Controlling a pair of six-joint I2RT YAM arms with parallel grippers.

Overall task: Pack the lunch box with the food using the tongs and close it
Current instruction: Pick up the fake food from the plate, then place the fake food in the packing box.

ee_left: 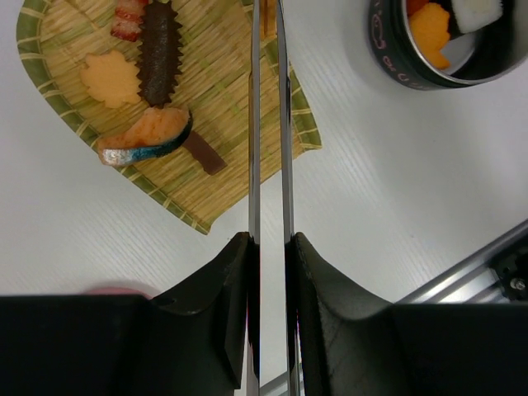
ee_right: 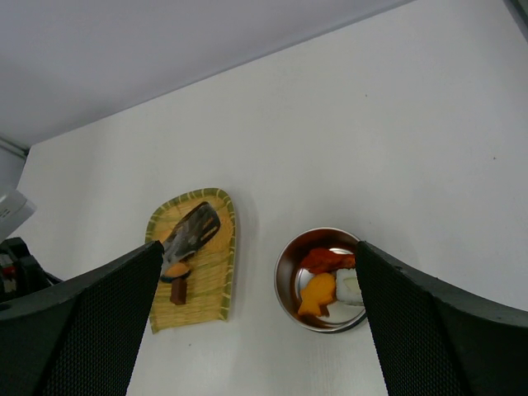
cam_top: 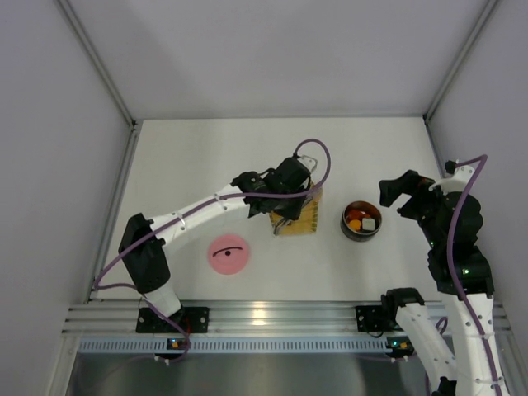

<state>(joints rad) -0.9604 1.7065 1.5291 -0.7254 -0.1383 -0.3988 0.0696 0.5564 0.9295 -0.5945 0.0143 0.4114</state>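
Observation:
My left gripper point(ee_left: 270, 241) is shut on the silver tongs point(ee_left: 254, 124) and hovers over the yellow woven tray point(cam_top: 308, 221). The tongs' two arms are squeezed almost parallel, and their tips run off the top of the left wrist view. Food lies on the tray: an orange leaf-shaped piece point(ee_left: 111, 78), a dark brown piece point(ee_left: 159, 49), a salmon slice point(ee_left: 148, 136) and a brown stick point(ee_left: 204, 153). The steel lunch box point(cam_top: 361, 221) stands to the tray's right, holding an orange piece point(ee_right: 318, 295), a red piece point(ee_right: 326, 260) and a white roll point(ee_right: 348, 285). Its pink lid point(cam_top: 228, 253) lies flat to the left. My right gripper point(ee_right: 257, 247) is open, high above the box.
The tray point(ee_right: 221, 247) and lunch box point(ee_right: 289, 272) sit about a hand's width apart on the white table. White walls enclose the table on three sides. An aluminium rail point(cam_top: 272, 318) with both arm bases runs along the near edge.

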